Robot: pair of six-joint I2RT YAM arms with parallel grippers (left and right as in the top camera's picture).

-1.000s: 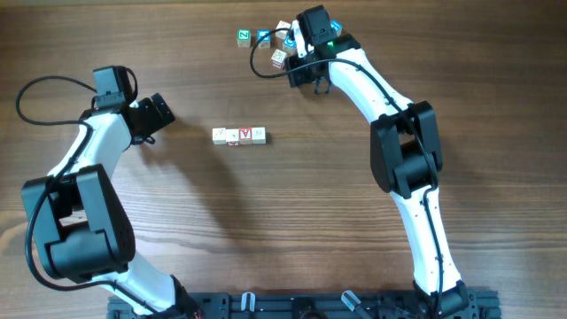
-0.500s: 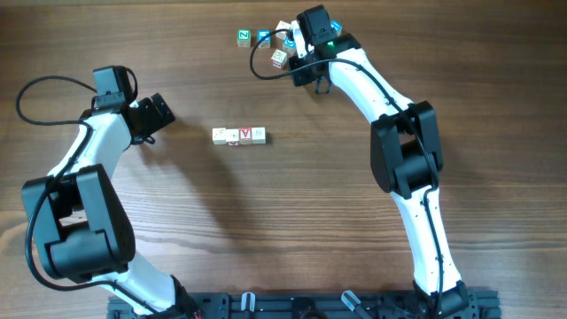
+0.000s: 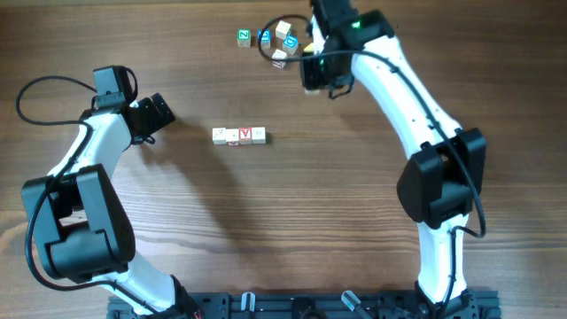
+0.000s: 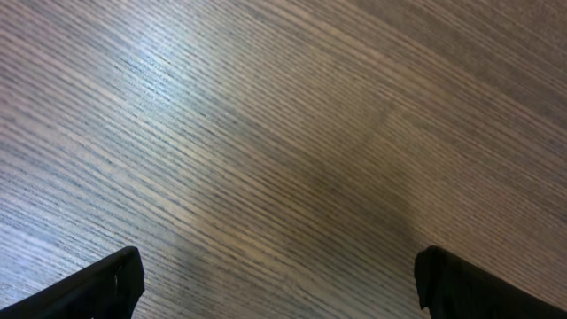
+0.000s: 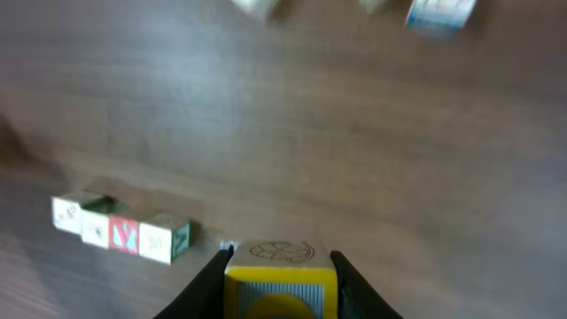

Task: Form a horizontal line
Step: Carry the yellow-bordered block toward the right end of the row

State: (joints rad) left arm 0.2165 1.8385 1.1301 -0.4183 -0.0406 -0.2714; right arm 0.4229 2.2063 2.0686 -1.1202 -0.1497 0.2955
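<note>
Right end effector [image 5: 281,285]: we see it clamped on a yellow block [image 5: 280,254], held above the bench [image 3: 354,221].
Yellow block: it is in the air, between the loose blocks [image 3: 283,30] and the row [image 3: 239,135], and nearer the loose ones.
Row: it lies flat in mid-bench, and its right end is the open spot.
Left end effector [image 4: 279,297]: it is spread wide and empty over bare wood.
Risk: we could knock the row's end block or set ours down askew, leaving a gap or a kink.
Cause: coming down too close to the end block would do it, or a turn of the wrist; the wrist view is blurred, so we judge the arm is moving fast.
Change: the right arm has swung off the loose blocks and its elbow sits farther right. The row and the left arm match the earlier frames.
</note>
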